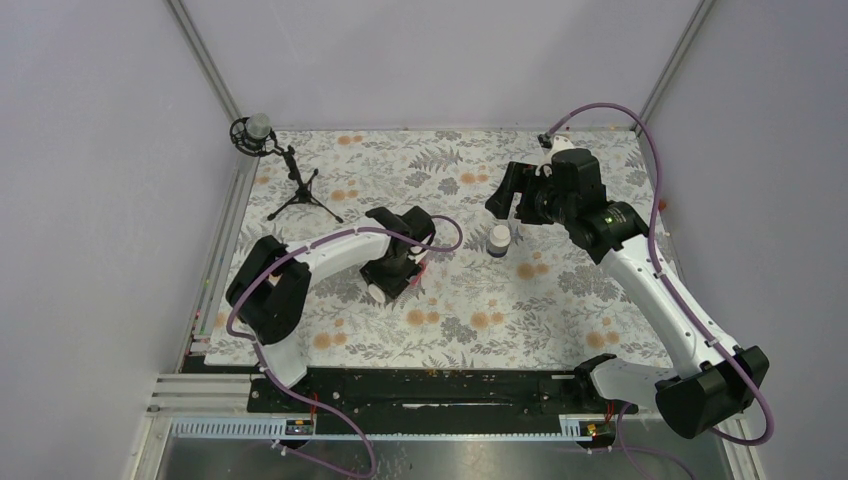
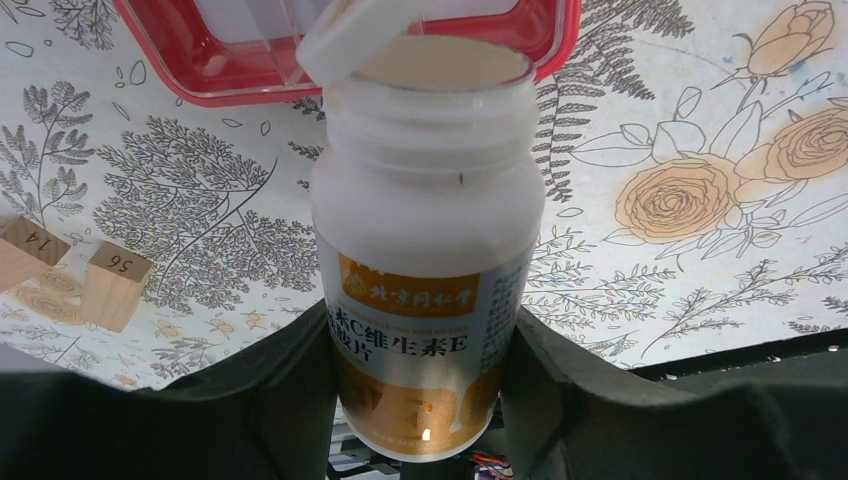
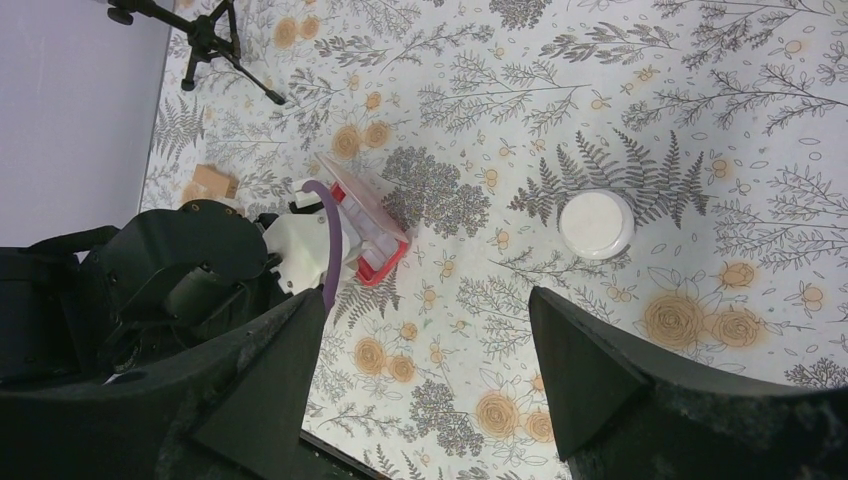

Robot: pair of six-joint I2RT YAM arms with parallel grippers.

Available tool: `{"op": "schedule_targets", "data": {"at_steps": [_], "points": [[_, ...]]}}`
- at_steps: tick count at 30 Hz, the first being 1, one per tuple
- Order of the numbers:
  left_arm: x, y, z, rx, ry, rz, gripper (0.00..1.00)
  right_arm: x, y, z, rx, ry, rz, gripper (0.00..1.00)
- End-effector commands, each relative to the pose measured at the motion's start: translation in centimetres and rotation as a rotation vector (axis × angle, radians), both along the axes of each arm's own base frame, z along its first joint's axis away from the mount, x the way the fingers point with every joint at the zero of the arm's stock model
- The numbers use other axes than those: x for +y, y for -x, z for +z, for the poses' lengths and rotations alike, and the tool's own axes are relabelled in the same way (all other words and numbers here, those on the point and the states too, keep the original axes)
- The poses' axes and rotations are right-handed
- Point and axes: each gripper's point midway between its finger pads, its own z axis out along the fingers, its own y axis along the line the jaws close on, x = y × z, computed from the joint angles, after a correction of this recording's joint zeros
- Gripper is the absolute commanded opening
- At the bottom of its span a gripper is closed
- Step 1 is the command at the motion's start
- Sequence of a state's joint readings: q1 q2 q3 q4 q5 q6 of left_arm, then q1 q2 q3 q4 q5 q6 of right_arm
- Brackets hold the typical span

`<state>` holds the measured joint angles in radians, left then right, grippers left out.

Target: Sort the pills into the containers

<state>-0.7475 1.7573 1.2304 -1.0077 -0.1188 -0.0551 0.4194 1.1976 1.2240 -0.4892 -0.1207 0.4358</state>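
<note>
My left gripper (image 2: 420,318) is shut on a white bottle with an orange label (image 2: 425,230). Its flip lid (image 2: 355,35) stands open and its mouth points at the red-pink container tray (image 2: 200,85), just over the tray's near rim. From above, the left gripper (image 1: 400,265) sits beside the tray (image 1: 428,262). My right gripper (image 3: 425,295) is open and holds nothing. It hovers (image 1: 507,200) above a second white bottle (image 1: 498,240), whose round top (image 3: 596,224) shows ahead of the fingers. No pills are visible; the inside of the tray (image 3: 378,238) is mostly hidden.
Two small numbered wooden blocks (image 2: 115,288) lie on the flowered cloth left of the held bottle. A microphone on a black tripod (image 1: 290,185) stands at the back left. The left arm (image 3: 200,290) fills the right wrist view's lower left.
</note>
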Motion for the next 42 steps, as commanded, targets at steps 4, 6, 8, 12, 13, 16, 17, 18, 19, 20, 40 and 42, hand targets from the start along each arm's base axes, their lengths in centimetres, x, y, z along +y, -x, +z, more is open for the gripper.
{"op": "schedule_targets", "data": {"at_steps": [4,6,8,12,13,16,17,18,19,20,40,42], "points": [[-0.1,-0.8,1.1,-0.027,-0.044,0.001,0.0,-0.7,-0.2,0.0,-0.003,-0.007,-0.032,0.82],[-0.1,-0.9,1.1,-0.025,-0.058,-0.005,0.0,-0.8,-0.2,0.0,0.001,-0.009,-0.036,0.82],[-0.1,-0.7,0.9,-0.012,-0.073,-0.014,0.0,-0.8,-0.3,-0.1,0.003,-0.009,-0.039,0.82],[0.0,-0.7,0.8,-0.005,-0.1,-0.023,0.0,-0.9,-0.3,-0.3,0.009,-0.011,-0.045,0.82],[0.0,-0.7,0.9,-0.002,-0.108,-0.025,0.0,-1.0,-0.3,-0.3,0.009,-0.013,-0.047,0.82],[0.4,-0.9,1.2,-0.009,-0.155,-0.041,0.0,-1.0,-0.3,-0.4,0.014,-0.014,-0.05,0.82],[0.5,-0.9,1.3,-0.006,-0.167,-0.046,0.0,-1.0,-0.3,-0.4,0.015,-0.016,-0.051,0.82],[0.5,-0.8,1.3,-0.003,-0.178,-0.052,0.0,-1.1,-0.3,-0.4,0.016,-0.015,-0.054,0.82],[0.6,-0.8,1.3,-0.003,-0.189,-0.058,0.0,-1.1,-0.3,-0.4,0.015,-0.015,-0.055,0.82],[0.7,-0.7,1.3,-0.002,-0.196,-0.062,0.0,-1.2,-0.3,-0.3,0.012,-0.017,-0.058,0.82],[0.7,-1.1,2.2,0.009,-0.286,-0.104,0.0,-1.5,-0.5,-0.7,0.026,-0.019,-0.073,0.82],[0.8,-1.2,2.1,0.01,-0.296,-0.103,0.0,-1.6,-0.5,-0.8,0.028,-0.019,-0.075,0.82]]}}
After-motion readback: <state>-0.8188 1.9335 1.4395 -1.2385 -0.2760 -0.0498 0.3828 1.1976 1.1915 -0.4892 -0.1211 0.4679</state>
